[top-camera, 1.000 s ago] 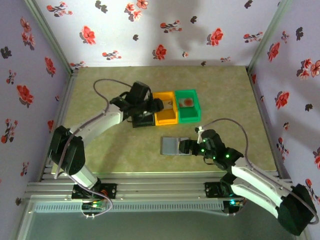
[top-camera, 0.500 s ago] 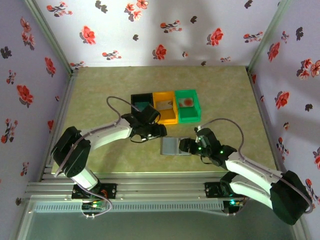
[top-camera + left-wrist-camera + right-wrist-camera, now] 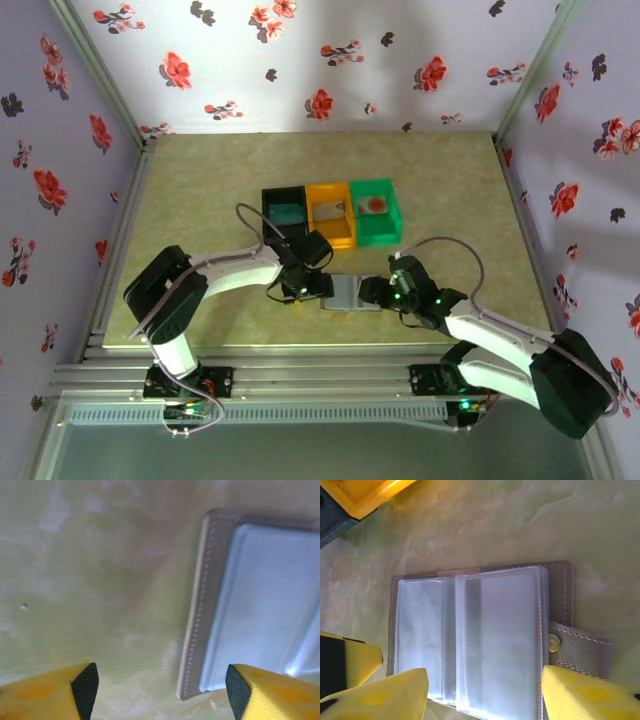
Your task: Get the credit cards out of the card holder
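We find the card holder point(image 3: 350, 292) open on the table point(image 3: 200, 200), long axis left-to-right — our left gripper point(image 3: 160, 682) spread at its left edge, our right gripper point(image 3: 482, 695) spread over its right end, both equally near.

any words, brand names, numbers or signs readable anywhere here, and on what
None can be read.
card holder: plain grey cover, clear sleeves, blank snap tab, no lettering.
pale card in the green bin: a red-orange blot; any print is too small to read.
walls: flower print, no lettering.
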### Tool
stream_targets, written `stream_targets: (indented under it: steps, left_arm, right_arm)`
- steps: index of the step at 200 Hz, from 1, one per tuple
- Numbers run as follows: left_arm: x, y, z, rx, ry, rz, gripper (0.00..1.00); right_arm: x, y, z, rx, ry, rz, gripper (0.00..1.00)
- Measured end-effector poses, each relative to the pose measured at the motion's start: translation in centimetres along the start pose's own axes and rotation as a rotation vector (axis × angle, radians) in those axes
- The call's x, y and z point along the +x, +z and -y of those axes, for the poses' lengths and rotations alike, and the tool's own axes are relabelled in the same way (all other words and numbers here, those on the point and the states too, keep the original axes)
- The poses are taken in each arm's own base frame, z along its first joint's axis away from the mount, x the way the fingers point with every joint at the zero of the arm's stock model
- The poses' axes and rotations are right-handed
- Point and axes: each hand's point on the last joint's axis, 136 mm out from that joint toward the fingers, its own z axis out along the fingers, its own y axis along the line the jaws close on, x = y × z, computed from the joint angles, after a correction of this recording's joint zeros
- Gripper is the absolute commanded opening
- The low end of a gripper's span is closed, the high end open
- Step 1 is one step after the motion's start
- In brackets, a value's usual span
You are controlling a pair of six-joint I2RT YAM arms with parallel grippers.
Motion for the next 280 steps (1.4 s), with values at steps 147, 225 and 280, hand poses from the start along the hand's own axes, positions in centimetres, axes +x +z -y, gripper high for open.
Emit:
stream_targets:
  steps: [147, 225, 280]
  left_arm:
    - [0.4, 0.9, -0.2, -0.049, 0.0, -0.008, 0.73]
    - [0.5, 0.9, -0.2, -0.053, 0.002, -0.006, 0.73]
    - [0.5, 1.0, -0.2, -0.051, -0.001, -0.005, 0.73]
  right_arm:
    - [0.5, 0.8, 1.1, 0.054, 0.015, -0.029, 0.48]
    - [0.3, 0.9, 1.2, 0.07, 0.016, -0.031, 0.47]
    - [0.6, 1.4, 1.4, 0.084, 0.019, -0.048, 0.4]
